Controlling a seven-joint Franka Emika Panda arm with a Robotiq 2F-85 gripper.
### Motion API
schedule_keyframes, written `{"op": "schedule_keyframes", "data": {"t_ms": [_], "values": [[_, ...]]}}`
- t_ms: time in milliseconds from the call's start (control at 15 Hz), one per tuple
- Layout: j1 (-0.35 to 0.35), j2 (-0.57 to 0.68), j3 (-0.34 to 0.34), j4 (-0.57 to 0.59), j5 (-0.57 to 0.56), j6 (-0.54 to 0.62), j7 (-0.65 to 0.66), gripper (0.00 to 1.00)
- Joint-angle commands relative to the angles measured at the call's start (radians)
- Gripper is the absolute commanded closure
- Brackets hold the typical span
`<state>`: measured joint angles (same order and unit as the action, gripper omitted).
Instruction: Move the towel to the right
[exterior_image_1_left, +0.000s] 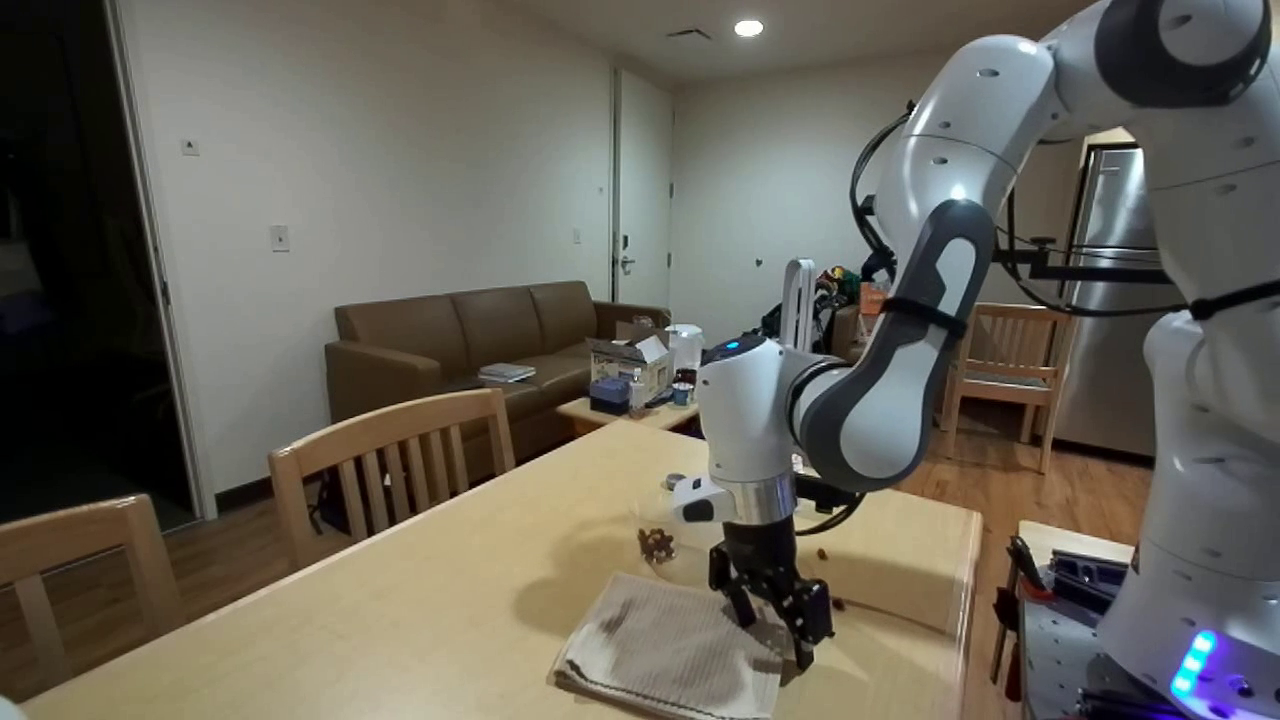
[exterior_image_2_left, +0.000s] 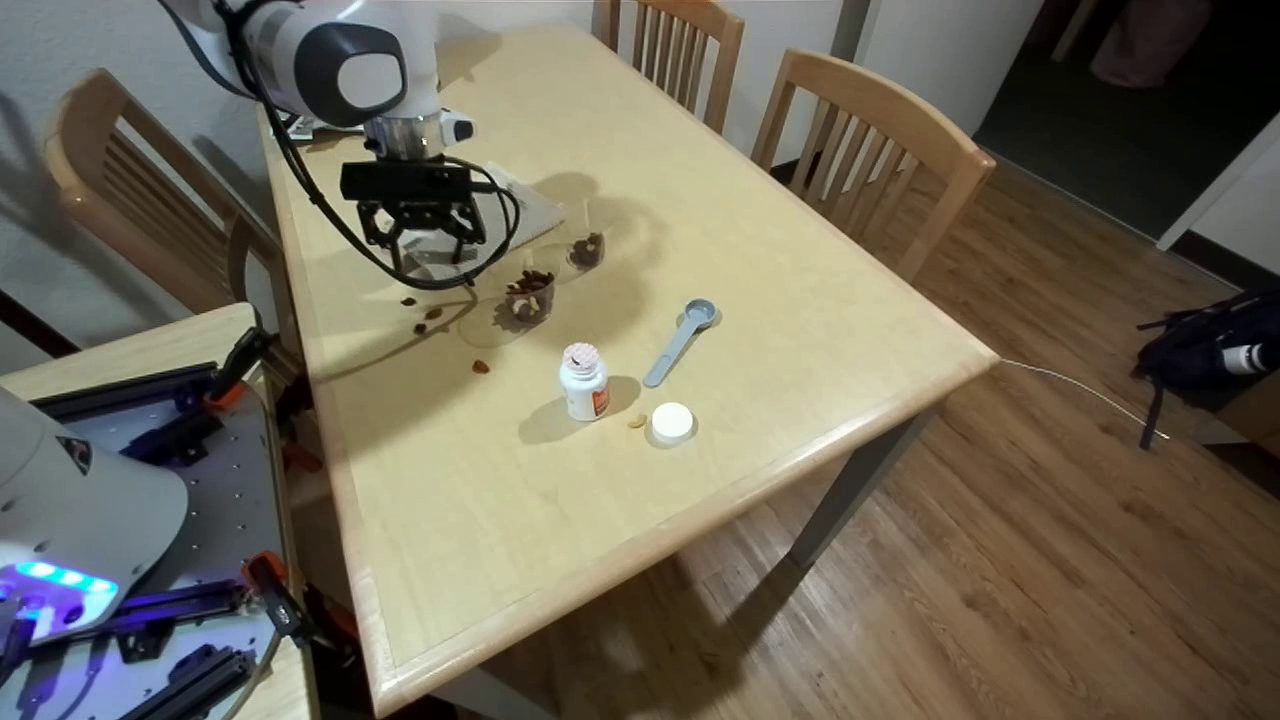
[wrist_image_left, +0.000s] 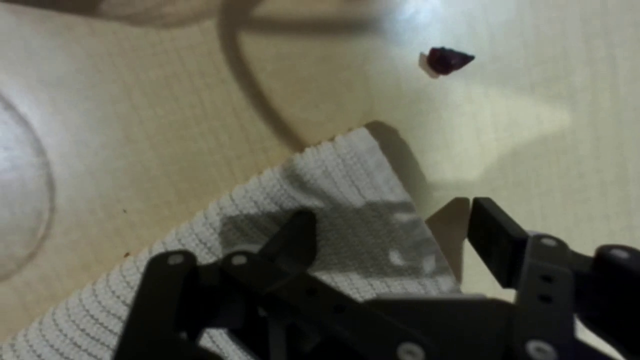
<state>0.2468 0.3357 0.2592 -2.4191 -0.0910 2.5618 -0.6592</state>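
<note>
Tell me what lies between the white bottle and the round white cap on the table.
A small tan piece lies between the white bottle and the cap; an exterior view shows it.

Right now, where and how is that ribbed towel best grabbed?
Probably pinch the ribbed towel from above, at the edge facing the robot's base: it lies flat, and the open gripper straddles that edge, one finger over it, the other beyond.

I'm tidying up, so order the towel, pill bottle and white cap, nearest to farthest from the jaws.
In an exterior view:
1. Towel: partly beneath the jaws.
2. Pill bottle: upright, toward the camera.
3. White cap: lying right of the bottle in the picture.
</note>
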Motion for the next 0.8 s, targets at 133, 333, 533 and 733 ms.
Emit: {"op": "schedule_keyframes", "data": {"t_ms": [133,333,533,733], "values": [[-0.035,-0.058,0.021,-0.073,-0.02,0.024,0.026,0.59],[-0.035,-0.089,0.02,-0.102,-0.016,0.016,0.039,0.79],[-0.042,-0.122,0.03,-0.143,0.014,0.015,0.05,0.96],[-0.048,-0.158,0.03,-0.204,0.028,0.007,0.081,0.97]]}}
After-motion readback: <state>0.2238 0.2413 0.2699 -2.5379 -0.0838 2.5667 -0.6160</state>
